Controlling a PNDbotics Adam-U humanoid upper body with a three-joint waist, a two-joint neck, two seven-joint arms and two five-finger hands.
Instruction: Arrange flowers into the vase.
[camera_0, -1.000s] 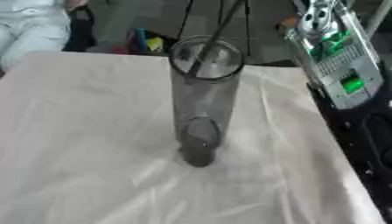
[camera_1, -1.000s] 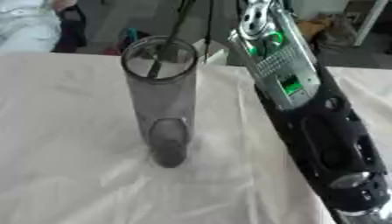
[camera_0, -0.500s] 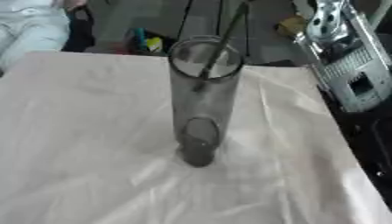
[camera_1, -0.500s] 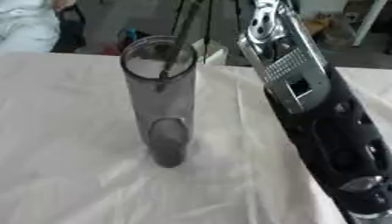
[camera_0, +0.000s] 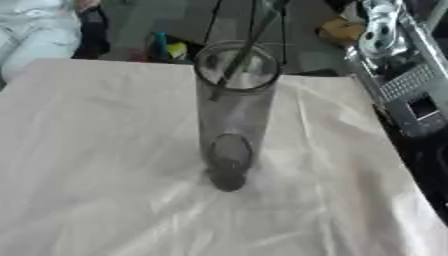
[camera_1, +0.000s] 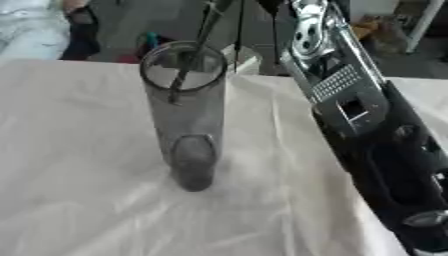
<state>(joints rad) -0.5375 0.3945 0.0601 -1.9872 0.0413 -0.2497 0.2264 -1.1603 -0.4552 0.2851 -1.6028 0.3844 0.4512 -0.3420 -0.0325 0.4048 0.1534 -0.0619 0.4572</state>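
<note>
Your vase (camera_0: 232, 115) stands upright near the middle of the table (camera_0: 96, 165), toward its far edge, with a dark flower stem (camera_0: 248, 47) slanting down into its mouth. Your right arm (camera_1: 367, 135) runs along the table's right edge; its hand is out of view, so you cannot tell how the fingers sit.

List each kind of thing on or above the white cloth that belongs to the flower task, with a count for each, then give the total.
Glass vase: 1
Flower stem entering the vase mouth: 1
Robot arm along the right side: 1
Total: 3
</note>
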